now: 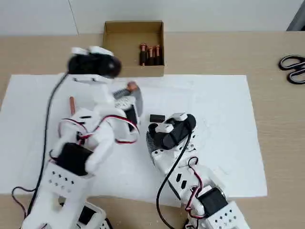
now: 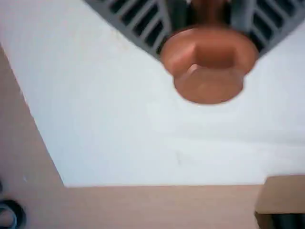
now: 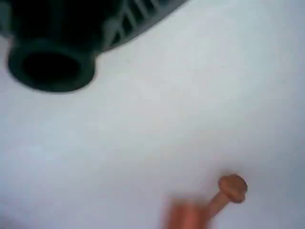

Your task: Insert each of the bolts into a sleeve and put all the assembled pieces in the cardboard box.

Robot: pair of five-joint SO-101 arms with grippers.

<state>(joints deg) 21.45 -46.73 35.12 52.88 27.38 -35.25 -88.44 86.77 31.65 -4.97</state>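
My left gripper (image 1: 131, 97) is shut on a copper bolt (image 1: 132, 87) just in front of the cardboard box (image 1: 108, 47). In the left wrist view the bolt's head (image 2: 208, 64) sticks out between the grey ribbed fingers (image 2: 128, 19) over the white paper. My right gripper (image 1: 155, 128) sits mid-sheet, shut on a black sleeve (image 1: 157, 118); its open bore (image 3: 50, 67) shows beside a ribbed finger (image 3: 136, 19). Another bolt (image 1: 72, 105) lies loose on the paper at the left, and it appears again as bolt (image 3: 231, 190). Three assembled pieces (image 1: 150, 55) lie in the box.
A white paper sheet (image 1: 224, 124) covers the wooden table (image 1: 228, 52). Scissors (image 1: 293, 69) lie at the far right edge. A corner of the box (image 2: 281, 200) shows in the left wrist view.
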